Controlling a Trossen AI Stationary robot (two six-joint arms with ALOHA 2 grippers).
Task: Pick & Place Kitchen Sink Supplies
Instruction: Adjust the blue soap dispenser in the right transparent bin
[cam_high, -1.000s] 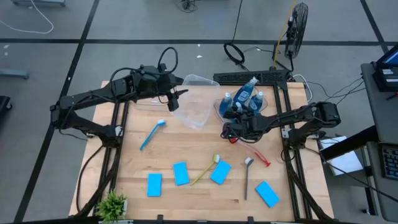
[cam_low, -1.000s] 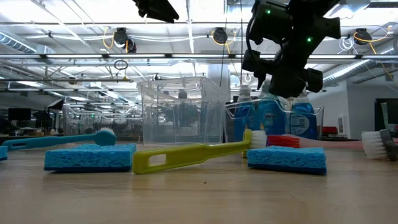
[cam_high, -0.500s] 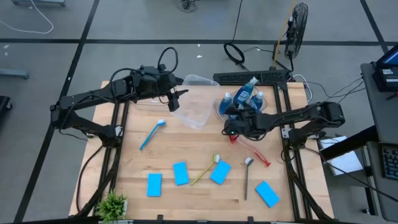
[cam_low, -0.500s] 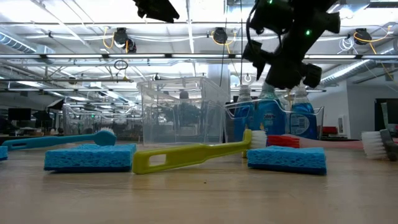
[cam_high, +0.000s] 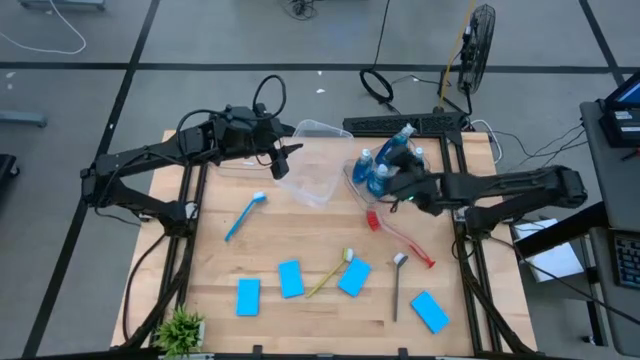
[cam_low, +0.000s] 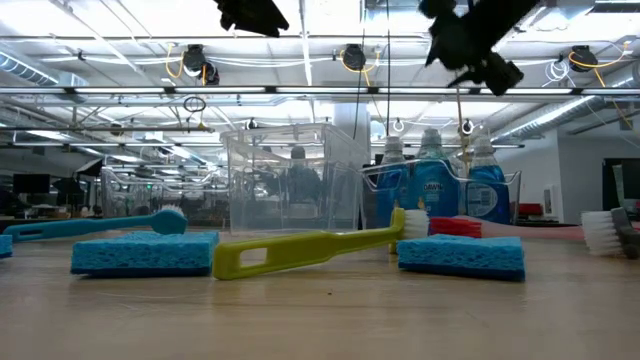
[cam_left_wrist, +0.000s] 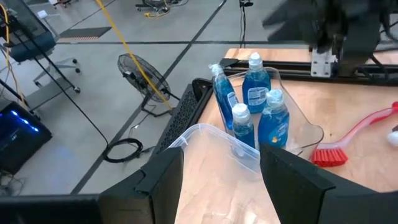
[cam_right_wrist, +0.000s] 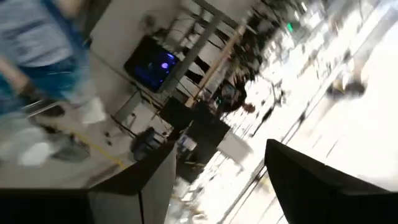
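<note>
Blue brush lies at 9 o'clock, long axis 7-to-1, just below the left gripper, jaws apart, empty, over a clear tub. Centre: sponges, yellow brush. Red brush, axis 10-to-4, lies at 6 o'clock of the right gripper, jaws apart, empty, raised beside the bottles at 1 o'clock. Right arm's nearer, prob. next.

You have four bottles in the right tub, an empty tub to its left, and sponges and brushes nearer the bench's front.
</note>
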